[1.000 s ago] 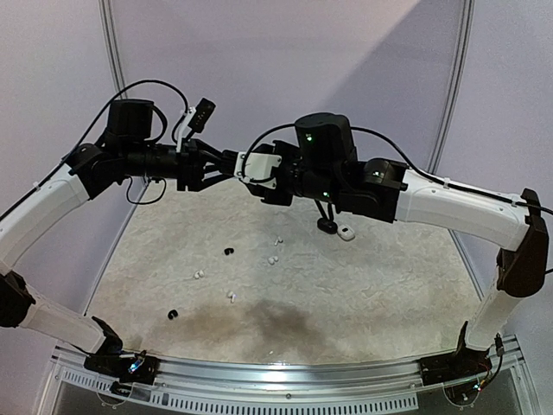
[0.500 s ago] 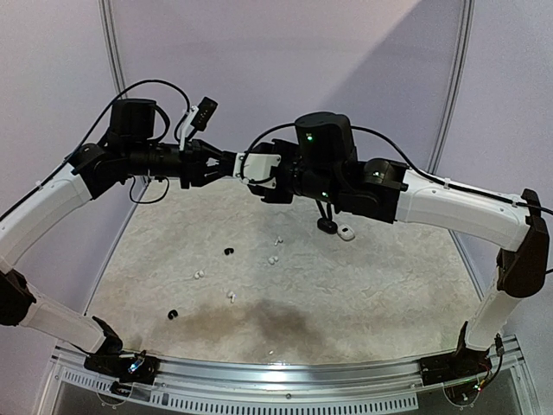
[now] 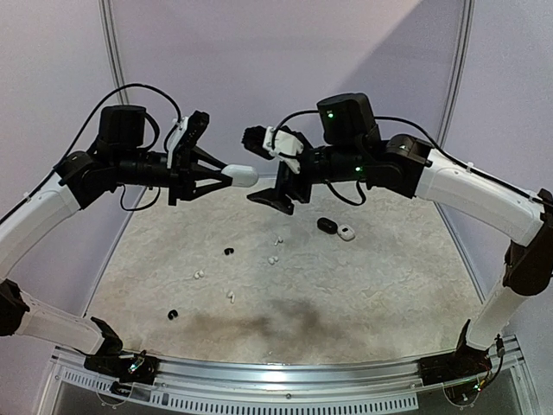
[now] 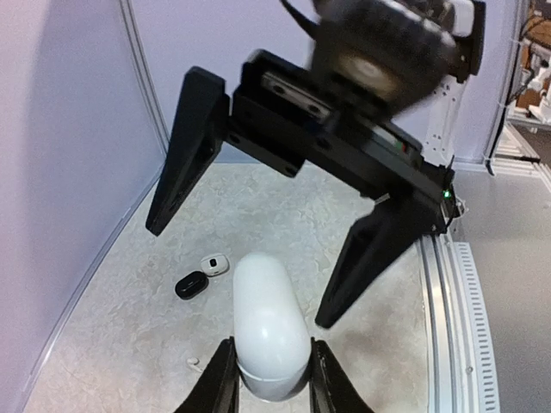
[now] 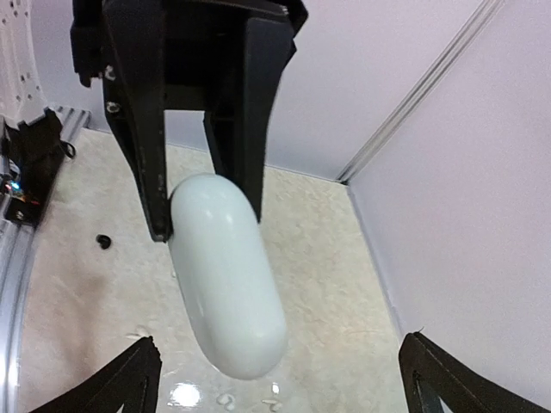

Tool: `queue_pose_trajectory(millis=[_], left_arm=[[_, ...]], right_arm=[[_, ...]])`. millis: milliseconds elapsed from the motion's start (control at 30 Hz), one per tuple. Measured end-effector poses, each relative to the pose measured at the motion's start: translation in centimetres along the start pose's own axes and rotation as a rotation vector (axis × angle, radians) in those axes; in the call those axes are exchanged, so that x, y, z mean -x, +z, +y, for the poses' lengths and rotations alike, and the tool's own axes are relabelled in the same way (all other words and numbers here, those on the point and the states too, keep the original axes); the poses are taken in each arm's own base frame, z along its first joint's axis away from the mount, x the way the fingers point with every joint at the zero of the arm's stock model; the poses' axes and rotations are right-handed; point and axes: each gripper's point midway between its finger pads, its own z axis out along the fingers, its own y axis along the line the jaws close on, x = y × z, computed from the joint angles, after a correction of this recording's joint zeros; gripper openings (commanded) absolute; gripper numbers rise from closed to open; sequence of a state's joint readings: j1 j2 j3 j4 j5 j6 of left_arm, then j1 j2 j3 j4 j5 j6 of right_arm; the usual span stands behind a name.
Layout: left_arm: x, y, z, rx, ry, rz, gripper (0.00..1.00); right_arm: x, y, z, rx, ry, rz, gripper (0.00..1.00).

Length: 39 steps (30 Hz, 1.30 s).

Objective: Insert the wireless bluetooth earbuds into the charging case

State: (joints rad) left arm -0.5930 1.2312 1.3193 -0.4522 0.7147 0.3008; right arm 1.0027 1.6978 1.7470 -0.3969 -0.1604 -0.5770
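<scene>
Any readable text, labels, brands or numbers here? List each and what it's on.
None readable.
The white case in the left gripper is plain.
The black case and small white case beyond it are too small to show any print.

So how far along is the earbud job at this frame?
Done: nothing is seated yet. All six earbuds lie loose on the table.
In hand: the left gripper is shut on a white case, holding it in the air with its lid closed. The right gripper faces it with jaws wide open, not touching it.
Left: open the lid, then pick up and insert the earbuds.
</scene>
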Motion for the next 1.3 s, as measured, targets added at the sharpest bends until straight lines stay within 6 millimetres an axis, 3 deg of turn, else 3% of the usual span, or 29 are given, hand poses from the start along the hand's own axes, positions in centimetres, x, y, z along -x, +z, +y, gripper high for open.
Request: queue_pose_trajectory(millis=[200, 300, 633, 867, 967, 1033, 1067, 1133, 1200, 1300], left_arm=[[-0.6, -0.2, -1.0, -0.044, 0.121, 0.015, 0.0], [-0.7, -0.3, -1.4, -0.067, 0.149, 0.016, 0.0], [-1.2, -0.3, -1.8, -0.087, 0.17, 0.03, 0.0], [-1.7, -0.1, -2.0, -0.106, 0.145, 0.041, 0.0], [-1.8, 0.1, -2.0, -0.109, 0.132, 0.044, 0.0], [-1.8, 0.1, -1.9, -0.11, 0.117, 0.043, 0.46], [-1.8, 0.2, -1.9, -0.109, 0.109, 0.041, 0.61], [-1.9, 0.4, -1.6, -0.1, 0.091, 0.031, 0.74], [-2.5, 0.8, -1.4, -0.093, 0.062, 0.031, 0.7], [-4.1, 1.4, -1.2, -0.081, 0.006, 0.045, 0.44]], right_arm=[[-0.1, -0.9, 1.3, 0.155, 0.184, -0.031, 0.81], [0.7, -0.6, 2.1, 0.211, 0.233, -0.053, 0.65], [1.3, -0.4, 3.9, 0.332, 0.268, -0.08, 0.27], [1.1, -0.2, 4.1, 0.359, 0.261, -0.056, 0.07], [0.9, -0.2, 4.2, 0.363, 0.261, -0.047, 0.03], [0.8, -0.2, 4.1, 0.364, 0.262, -0.043, 0.02], [0.8, -0.3, 4.1, 0.363, 0.262, -0.041, 0.01], [0.8, -0.3, 4.0, 0.362, 0.264, -0.041, 0.0], [0.7, -0.3, 4.0, 0.36, 0.266, -0.036, 0.0], [0.8, -0.2, 4.0, 0.353, 0.267, -0.034, 0.0]])
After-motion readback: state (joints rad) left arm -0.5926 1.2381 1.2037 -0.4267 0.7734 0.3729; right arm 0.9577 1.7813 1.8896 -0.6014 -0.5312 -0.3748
